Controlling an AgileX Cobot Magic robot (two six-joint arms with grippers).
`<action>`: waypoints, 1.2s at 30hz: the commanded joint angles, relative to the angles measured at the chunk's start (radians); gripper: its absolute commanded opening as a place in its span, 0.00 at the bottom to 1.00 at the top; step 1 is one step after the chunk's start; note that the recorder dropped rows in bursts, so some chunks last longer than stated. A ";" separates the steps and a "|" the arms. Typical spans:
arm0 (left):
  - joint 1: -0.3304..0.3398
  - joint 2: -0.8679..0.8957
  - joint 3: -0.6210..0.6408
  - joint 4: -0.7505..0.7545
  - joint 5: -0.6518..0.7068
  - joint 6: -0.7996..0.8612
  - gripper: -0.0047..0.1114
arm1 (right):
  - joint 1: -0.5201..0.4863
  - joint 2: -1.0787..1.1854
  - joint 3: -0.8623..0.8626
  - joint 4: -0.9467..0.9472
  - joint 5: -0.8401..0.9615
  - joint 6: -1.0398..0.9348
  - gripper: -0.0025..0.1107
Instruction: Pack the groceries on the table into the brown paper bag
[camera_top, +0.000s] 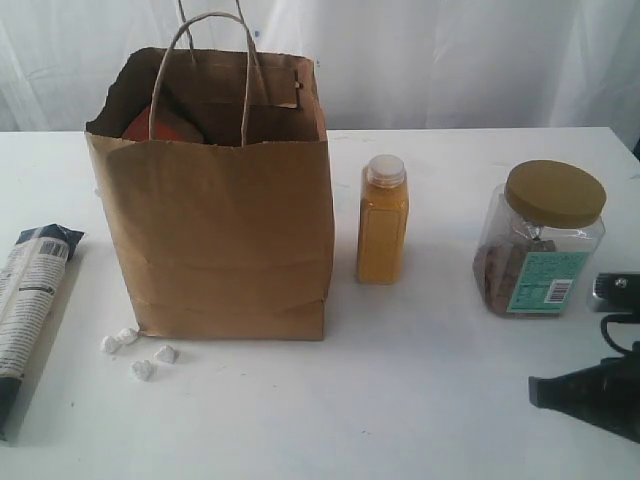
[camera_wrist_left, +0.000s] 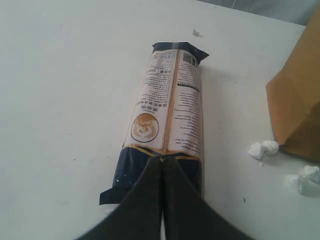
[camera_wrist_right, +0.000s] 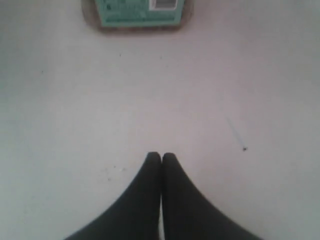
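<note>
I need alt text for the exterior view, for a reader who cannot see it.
A tall brown paper bag stands open on a white table, something orange-red showing inside. Right of it stand an orange bottle and a gold-lidded nut jar; left lie a long blue-white package and small white lumps.

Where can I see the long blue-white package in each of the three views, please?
Exterior view: the long blue-white plastic package lies at the left edge, left of the tall brown paper bag.
Left wrist view: it fills the middle, just ahead of the shut black fingers.
Right wrist view: not in it.
Shared landmark: the small white lumps between package and bag, in the exterior and left wrist views.
</note>
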 joint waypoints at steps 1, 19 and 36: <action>-0.005 -0.004 0.004 -0.002 -0.001 -0.003 0.04 | -0.046 -0.001 -0.087 0.166 0.004 -0.264 0.02; -0.005 -0.004 0.004 -0.002 -0.001 -0.003 0.04 | -0.254 0.176 -0.321 1.140 0.145 -1.410 0.02; -0.005 -0.004 0.004 -0.002 -0.001 -0.003 0.04 | -0.255 0.146 0.121 1.194 -0.782 -1.420 0.34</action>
